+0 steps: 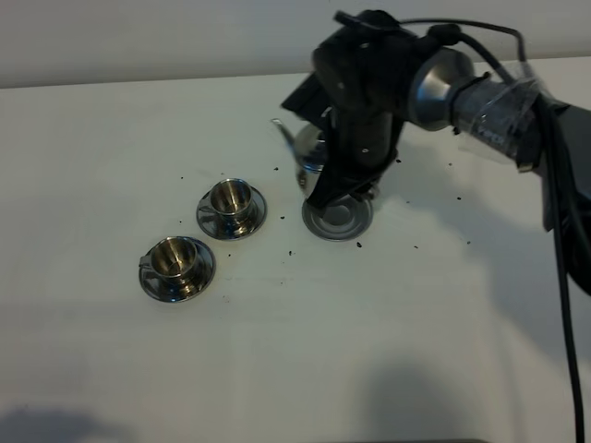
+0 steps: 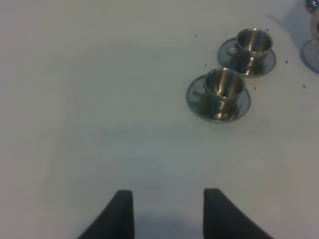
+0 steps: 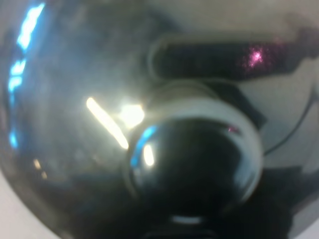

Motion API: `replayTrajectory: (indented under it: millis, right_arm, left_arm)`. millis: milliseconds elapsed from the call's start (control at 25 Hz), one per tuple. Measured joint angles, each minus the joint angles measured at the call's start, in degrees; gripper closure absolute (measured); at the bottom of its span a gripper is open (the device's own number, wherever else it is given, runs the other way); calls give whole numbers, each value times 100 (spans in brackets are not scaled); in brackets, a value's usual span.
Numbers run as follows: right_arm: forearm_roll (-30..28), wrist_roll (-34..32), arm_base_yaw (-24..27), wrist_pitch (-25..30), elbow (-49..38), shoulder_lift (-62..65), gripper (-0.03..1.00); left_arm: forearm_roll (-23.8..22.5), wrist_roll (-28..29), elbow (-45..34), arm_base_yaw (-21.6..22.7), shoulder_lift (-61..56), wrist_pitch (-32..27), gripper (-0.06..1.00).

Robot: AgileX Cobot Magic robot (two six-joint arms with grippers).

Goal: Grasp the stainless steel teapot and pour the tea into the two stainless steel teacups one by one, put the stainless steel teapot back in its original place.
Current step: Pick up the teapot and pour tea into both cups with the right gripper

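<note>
The stainless steel teapot (image 1: 307, 155) is off the steel disc (image 1: 340, 221), just beyond it, spout toward the farther teacup (image 1: 231, 198) and the nearer teacup (image 1: 175, 258). The right gripper (image 1: 334, 189) covers the teapot; its grip cannot be determined. The left gripper (image 2: 168, 211) is spread apart above the white table (image 1: 369, 351).

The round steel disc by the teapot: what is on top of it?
Nothing sits on the visible face of the disc; the teapot is off it, beside the right arm. That arm covers the disc's far edge, so that part is hidden.
</note>
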State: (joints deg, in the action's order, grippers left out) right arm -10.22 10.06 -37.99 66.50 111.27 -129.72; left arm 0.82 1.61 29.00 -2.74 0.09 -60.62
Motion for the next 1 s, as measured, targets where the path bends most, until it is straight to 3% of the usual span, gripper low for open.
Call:
replayTrajectory:
  millis: [360, 520, 1000]
  right_arm:
    - [-1479, 1390, -656, -20, 94, 0, 79]
    - [-1701, 1895, -712, -152, 94, 0, 79]
    - [-2994, 2014, -1125, -300, 101, -332, 79]
  left_arm:
    - [0, 0, 0, 0, 0, 0, 58]
    - [0, 0, 0, 0, 0, 0, 58]
    - [0, 0, 0, 0, 0, 0, 58]
